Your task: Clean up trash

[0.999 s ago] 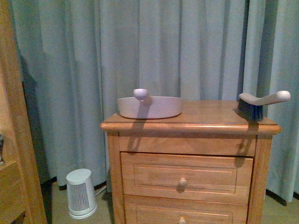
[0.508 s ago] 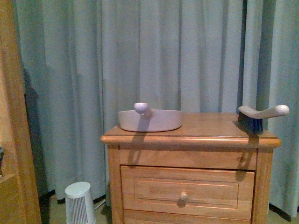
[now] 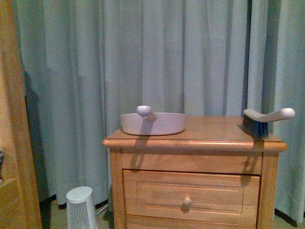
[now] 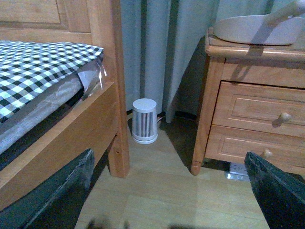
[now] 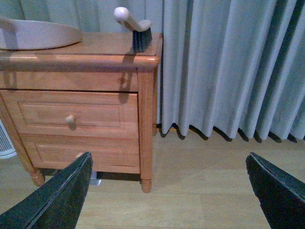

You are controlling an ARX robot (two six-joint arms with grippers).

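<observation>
floorboards point(image 5: 205, 191) beneath left pincer point(image 4: 167, 157) and right pincer point(image 5: 168, 157), both spread.

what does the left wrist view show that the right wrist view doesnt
Only the left wrist view: the bed with its checked cover. Only the right wrist view: the brush on the nightstand. Both: the nightstand, the pale pan on it, the curtain, and the small white appliance on the floor, a mere sliver at the right wrist view's edge.
</observation>
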